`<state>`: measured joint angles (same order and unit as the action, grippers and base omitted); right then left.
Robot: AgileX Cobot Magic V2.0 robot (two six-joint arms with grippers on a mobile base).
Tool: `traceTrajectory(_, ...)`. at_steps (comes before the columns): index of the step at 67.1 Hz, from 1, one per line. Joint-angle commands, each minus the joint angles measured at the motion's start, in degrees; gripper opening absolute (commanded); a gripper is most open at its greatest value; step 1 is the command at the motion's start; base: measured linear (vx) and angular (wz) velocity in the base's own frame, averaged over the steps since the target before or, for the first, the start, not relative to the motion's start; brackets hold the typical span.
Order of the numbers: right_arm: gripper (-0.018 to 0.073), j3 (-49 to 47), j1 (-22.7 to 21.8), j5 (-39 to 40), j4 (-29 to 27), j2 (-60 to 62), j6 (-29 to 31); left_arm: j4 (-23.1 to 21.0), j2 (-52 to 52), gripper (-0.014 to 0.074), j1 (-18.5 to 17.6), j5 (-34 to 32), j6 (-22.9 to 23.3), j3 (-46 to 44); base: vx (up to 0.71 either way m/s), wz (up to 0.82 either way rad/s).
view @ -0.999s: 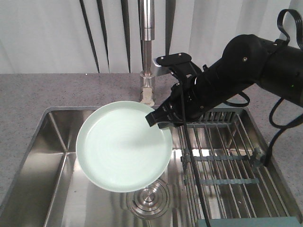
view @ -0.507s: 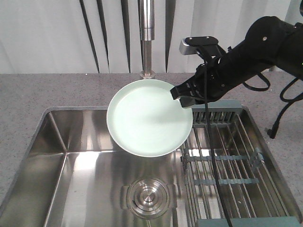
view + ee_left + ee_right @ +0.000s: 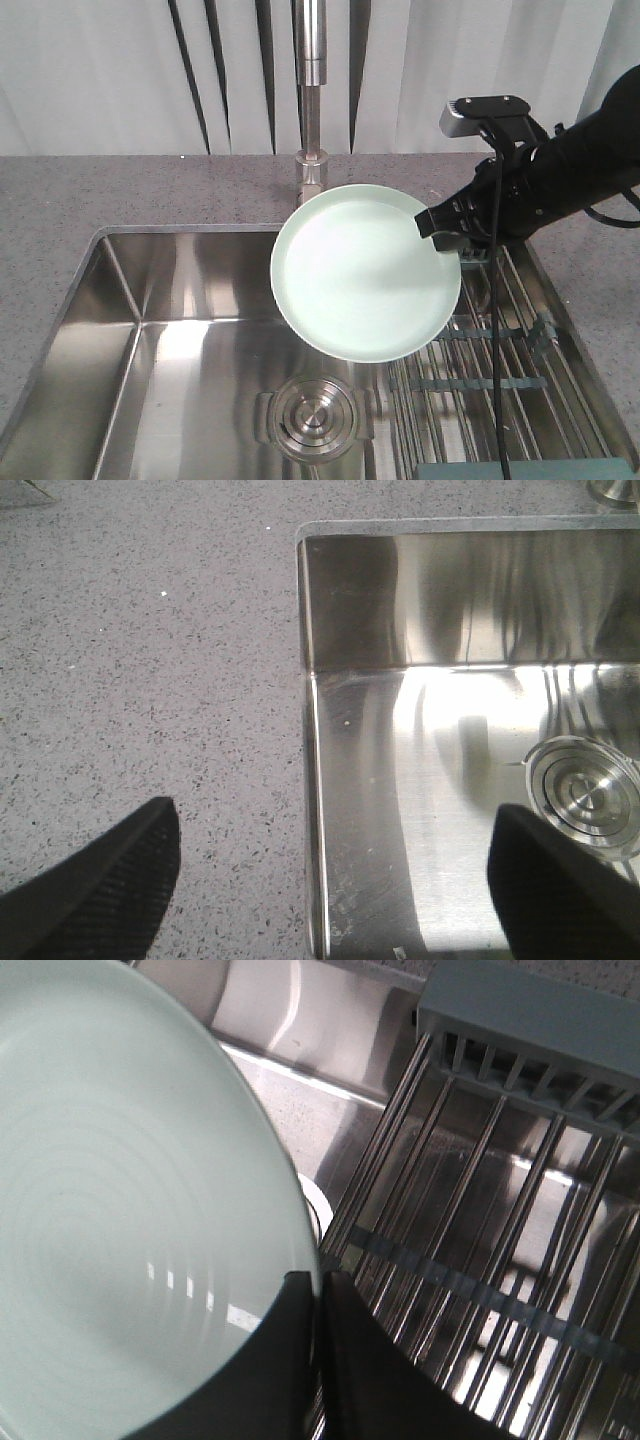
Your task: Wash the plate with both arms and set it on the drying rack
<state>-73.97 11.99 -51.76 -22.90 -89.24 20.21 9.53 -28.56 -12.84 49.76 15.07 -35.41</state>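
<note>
The pale mint-green plate (image 3: pixel 365 272) hangs tilted in the air over the sink's right half, its right part overlapping the drying rack (image 3: pixel 500 340). My right gripper (image 3: pixel 440 238) is shut on the plate's right rim. In the right wrist view the rim of the plate (image 3: pixel 120 1220) is pinched between the two black fingers (image 3: pixel 290 1360) of the right gripper (image 3: pixel 318 1285), with the rack's metal rods (image 3: pixel 470 1220) below. My left gripper (image 3: pixel 330 855) shows only in its wrist view, open and empty over the sink's left edge.
The steel sink basin (image 3: pixel 180 350) has a round drain (image 3: pixel 315 415) at its middle. A tall tap (image 3: pixel 312 100) stands behind the sink. Speckled grey counter (image 3: pixel 60 200) surrounds the basin. The sink's left rim (image 3: pixel 308 780) runs between the left fingers.
The right arm has carried the plate to the right, from over the sink's middle to the rack's edge. The plate stays in the gripper.
</note>
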Motion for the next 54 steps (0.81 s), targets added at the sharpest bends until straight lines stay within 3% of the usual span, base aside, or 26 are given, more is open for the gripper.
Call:
traceTrajectory(1,-0.0001,1.55,-0.05,3.18,-1.93,4.55,0.63,0.47,-0.32,0.0586,0.04,-3.38,0.45,-1.41,0.0,0.0)
traceTrajectory(22,-0.0001,11.44,1.75,4.78,-2.96,11.07,-0.26,0.47,-0.32,0.0586,0.04,-3.38,0.45,-1.41,0.0,0.0)
traceTrajectory(44,-0.0001,13.21,12.11,8.1,-2.38,10.96,-3.96,0.47,-0.32,0.0586,0.04,-3.38,0.45,-1.41,0.0,0.0)
traceTrajectory(54,-0.0001,11.79,14.66,10.0,-3.01,8.7,-4.56,0.47,-0.32,0.0586,0.04,-3.38,0.45,-1.41,0.0,0.0)
